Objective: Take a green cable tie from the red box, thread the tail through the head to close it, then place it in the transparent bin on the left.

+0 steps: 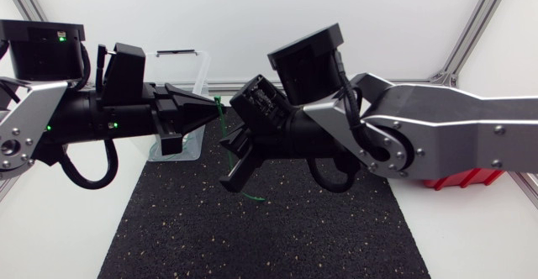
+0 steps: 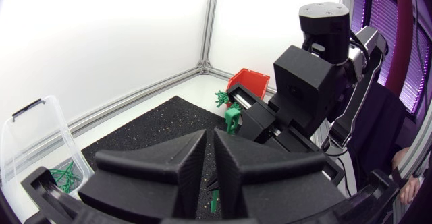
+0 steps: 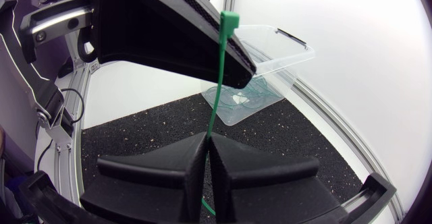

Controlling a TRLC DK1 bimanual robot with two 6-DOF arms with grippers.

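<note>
My right gripper [image 3: 208,146] is shut on a green cable tie [image 3: 217,82]. The tie stands up from its fingers and its square head is at the top. Its tail hangs below the gripper [image 1: 235,171] over the mat. My left gripper [image 1: 210,111] sits level with the tie's upper part, its fingers [image 3: 202,42] right beside the strap under the head. In the left wrist view its fingers [image 2: 182,160] are nearly together with only a thin slit and nothing gripped. The tie's head [image 2: 233,119] shows just ahead of them.
The transparent bin [image 1: 200,77] stands behind my left gripper at the mat's far left corner, with several green ties inside [image 2: 64,177]. The red box [image 1: 458,181] sits under my right arm at the right, ties poking out [image 2: 221,99]. A black mat [image 1: 269,237] covers the middle.
</note>
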